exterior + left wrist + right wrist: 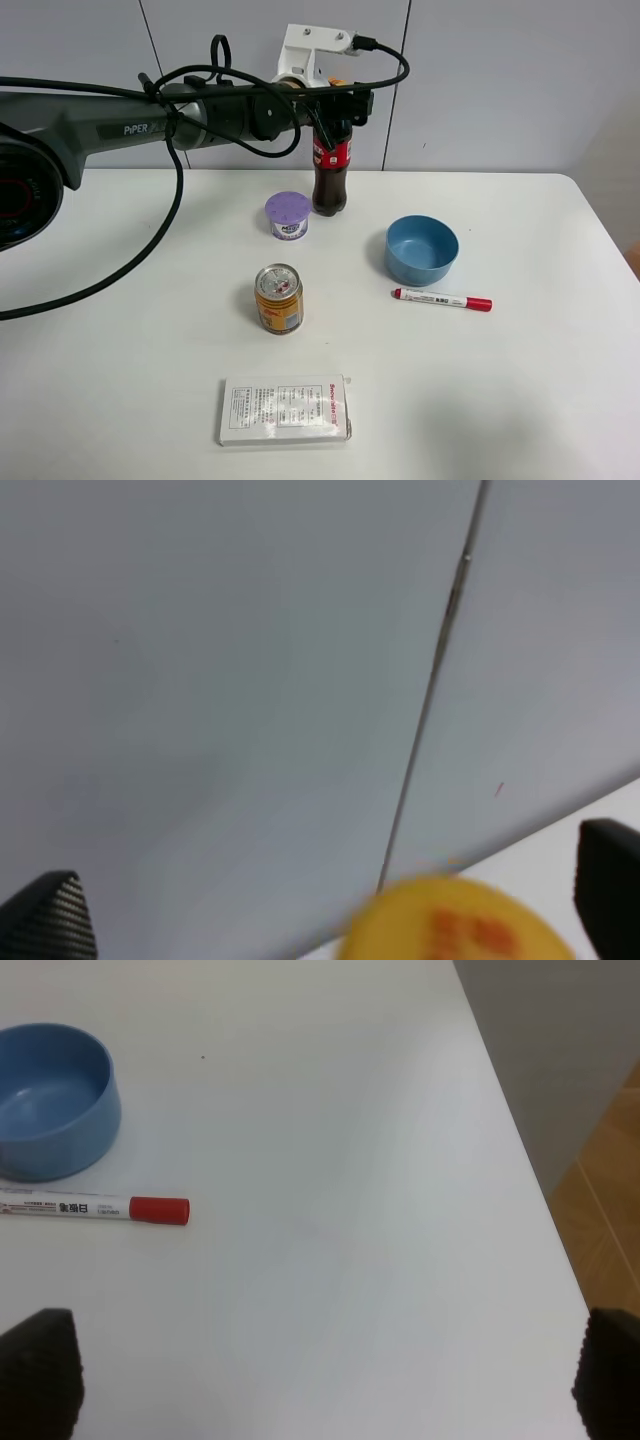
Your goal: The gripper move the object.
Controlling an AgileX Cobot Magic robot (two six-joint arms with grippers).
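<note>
The tall cola bottle (pixel 330 175), with a red label and a yellow-orange cap, stands upright at the back middle of the white table (pixel 520 390). My left gripper (pixel 340 100) reaches in from the left at the level of the bottle's top. In the left wrist view its black fingers (pixel 45 920) are wide apart with the yellow cap (pixel 450 925) low between them, not clamped. My right gripper (pixel 325 1380) is open and empty above the right part of the table; it does not show in the exterior high view.
A purple-lidded cup (pixel 287 214) stands just left of the bottle. An orange drink can (pixel 279 297) and a white box (pixel 285 409) sit nearer the front. A blue bowl (pixel 421 250) and a red-capped marker (pixel 442 299) lie to the right. The wall is close behind.
</note>
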